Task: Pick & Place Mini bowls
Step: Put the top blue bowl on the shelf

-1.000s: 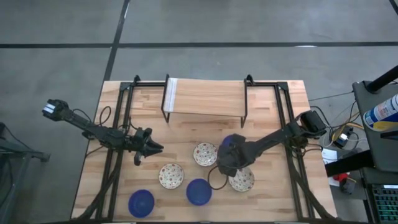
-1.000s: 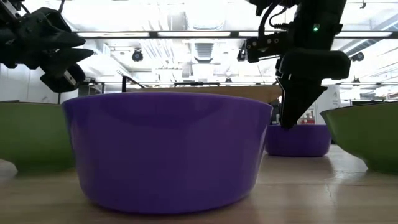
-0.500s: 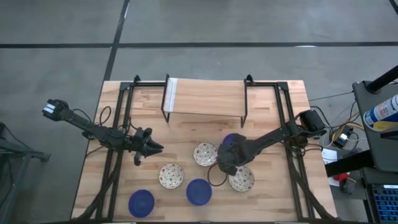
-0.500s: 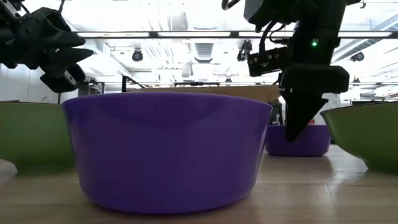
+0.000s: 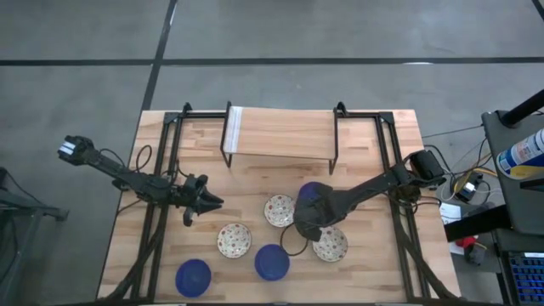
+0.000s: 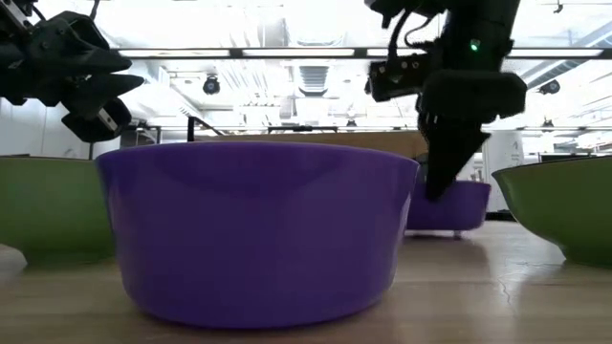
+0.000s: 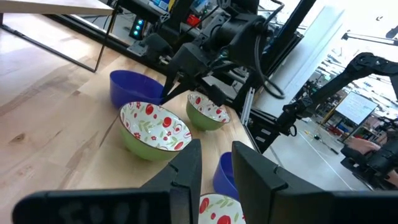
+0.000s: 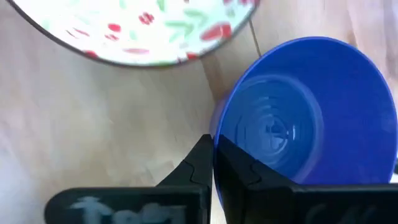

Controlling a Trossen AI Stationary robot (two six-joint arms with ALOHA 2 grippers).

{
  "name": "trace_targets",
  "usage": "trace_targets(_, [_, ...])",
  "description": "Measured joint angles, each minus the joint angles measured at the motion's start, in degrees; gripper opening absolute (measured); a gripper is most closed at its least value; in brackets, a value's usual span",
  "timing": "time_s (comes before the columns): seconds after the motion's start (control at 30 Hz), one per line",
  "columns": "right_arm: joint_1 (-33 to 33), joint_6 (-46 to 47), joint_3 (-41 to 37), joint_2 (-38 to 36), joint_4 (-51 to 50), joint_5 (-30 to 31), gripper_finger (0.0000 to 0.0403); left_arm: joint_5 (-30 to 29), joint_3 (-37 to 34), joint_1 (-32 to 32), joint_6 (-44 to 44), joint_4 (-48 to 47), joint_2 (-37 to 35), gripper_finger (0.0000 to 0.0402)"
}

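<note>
At table centre, right gripper (image 8: 213, 163) pinches blue mini bowl (image 8: 298, 118) rim, thin wall suiting edge grip; patterned bowl (image 5: 279, 210) at bowl's nine o'clock. Left gripper (image 5: 214, 202) waits, fingers narrowly parted, holding nothing.

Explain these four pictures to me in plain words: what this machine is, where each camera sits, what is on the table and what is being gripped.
This is a robot with two dark arms at a wooden table, each ending in a two-finger gripper. One camera looks straight down, one sits at table-top height, and one rides on each wrist.

On the table lie six small bowls: three blue, three cream-white with a red and green pattern inside. A wooden shelf on black wire legs stands at the back.

The right gripper is shut on the rim of a blue bowl, one finger inside and one outside. In the low view that bowl looks tipped, one side raised off the wood. A patterned bowl sits just beside it.

The left gripper hangs above the table's left side, open and holding nothing.
</note>
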Motion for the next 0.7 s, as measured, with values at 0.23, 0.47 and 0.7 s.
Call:
trace_targets(0.23, [0.0,-2.91,4.48,0.0,-0.39,-0.02,0.0009,0.0,0.0,0.02,-0.01,-0.01,0.0,0.0083])
trace_targets(0.47, [0.0,-3.71,9.11,-0.02,-5.11,0.07,0.0009,0.0,-0.02,0.02,-0.21,-0.01,0.0,0.0083])
trace_targets(0.7, [0.01,-3.68,12.92,-0.02,-9.69,0.09,0.0009,0.0,-0.02,0.02,-0.25,0.01,0.0,0.0083])
